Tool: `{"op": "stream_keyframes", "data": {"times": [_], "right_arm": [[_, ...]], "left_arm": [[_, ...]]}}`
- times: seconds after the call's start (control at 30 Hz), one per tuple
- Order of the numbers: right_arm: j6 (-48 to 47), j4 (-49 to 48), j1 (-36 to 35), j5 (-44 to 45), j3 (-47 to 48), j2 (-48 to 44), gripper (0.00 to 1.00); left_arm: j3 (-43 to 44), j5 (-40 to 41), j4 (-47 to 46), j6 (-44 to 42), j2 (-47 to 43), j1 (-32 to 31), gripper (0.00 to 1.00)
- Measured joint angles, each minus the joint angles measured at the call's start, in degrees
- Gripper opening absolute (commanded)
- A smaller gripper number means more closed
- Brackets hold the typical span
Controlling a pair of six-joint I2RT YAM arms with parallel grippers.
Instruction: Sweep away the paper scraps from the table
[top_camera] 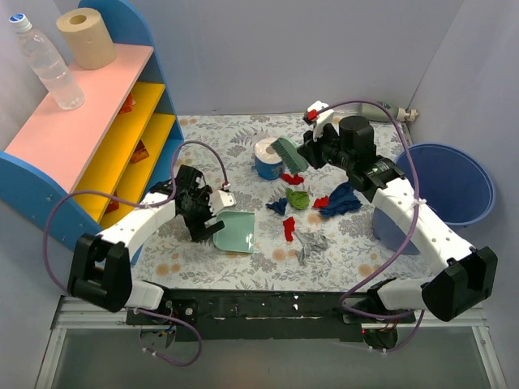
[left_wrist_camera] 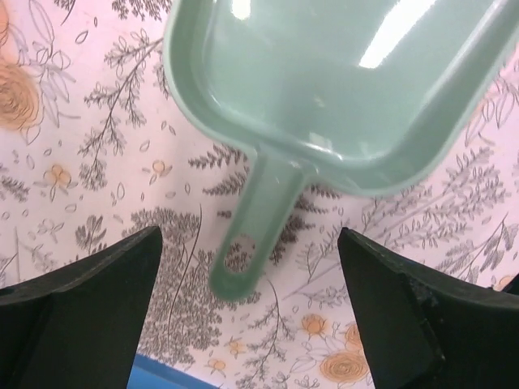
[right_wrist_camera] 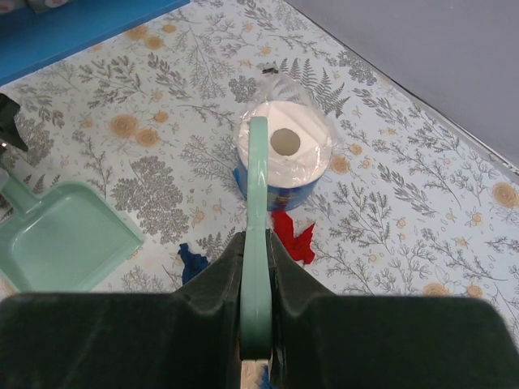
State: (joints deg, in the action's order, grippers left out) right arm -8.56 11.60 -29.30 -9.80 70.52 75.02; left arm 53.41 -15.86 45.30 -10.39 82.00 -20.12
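Observation:
Several paper scraps lie mid-table (top_camera: 203, 130): red (top_camera: 292, 178), green (top_camera: 298, 197), small blue (top_camera: 277, 205), red (top_camera: 321, 202), larger dark blue (top_camera: 340, 198), red (top_camera: 289, 228), grey (top_camera: 310, 243). My right gripper (top_camera: 312, 150) is shut on a green brush (top_camera: 286, 152), held above the far scraps. In the right wrist view the gripper (right_wrist_camera: 258, 243) clamps the brush handle (right_wrist_camera: 258, 178), with a red scrap (right_wrist_camera: 293, 239) and a blue scrap (right_wrist_camera: 190, 261) below. My left gripper (top_camera: 207, 219) is open by the green dustpan (top_camera: 235, 231). The pan's handle (left_wrist_camera: 255, 227) lies between my open fingers (left_wrist_camera: 81, 316), untouched.
A blue-wrapped tissue roll (top_camera: 266, 158) stands just behind the scraps, under the brush. A blue bin (top_camera: 454, 182) sits on the table's right side. The pink-topped shelf (top_camera: 81, 113), with a bottle (top_camera: 49, 65) and a paper roll (top_camera: 87, 36) on it, stands at the left.

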Motion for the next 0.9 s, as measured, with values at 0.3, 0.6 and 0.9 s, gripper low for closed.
{"op": "stream_keyframes", "data": {"times": [0.3,0.6,0.9], "right_arm": [[-7.39,13.16,0.37,-2.14,1.84,-4.85,0.01],[-12.28,30.88,1.18,5.22,0.92,-9.68,0.01],[-10.38,37.24,1.22,9.49,-8.24,-12.13,0.01]], "left_arm": [[-4.87,-0.09,-2.03,-7.13,-3.37,4.98,0.84],[-3.72,-4.24,-1.11,-10.36,2.08,5.11,0.54],[-3.72,-6.25,5.79,-11.23,-0.31,4.98,0.14]]}}
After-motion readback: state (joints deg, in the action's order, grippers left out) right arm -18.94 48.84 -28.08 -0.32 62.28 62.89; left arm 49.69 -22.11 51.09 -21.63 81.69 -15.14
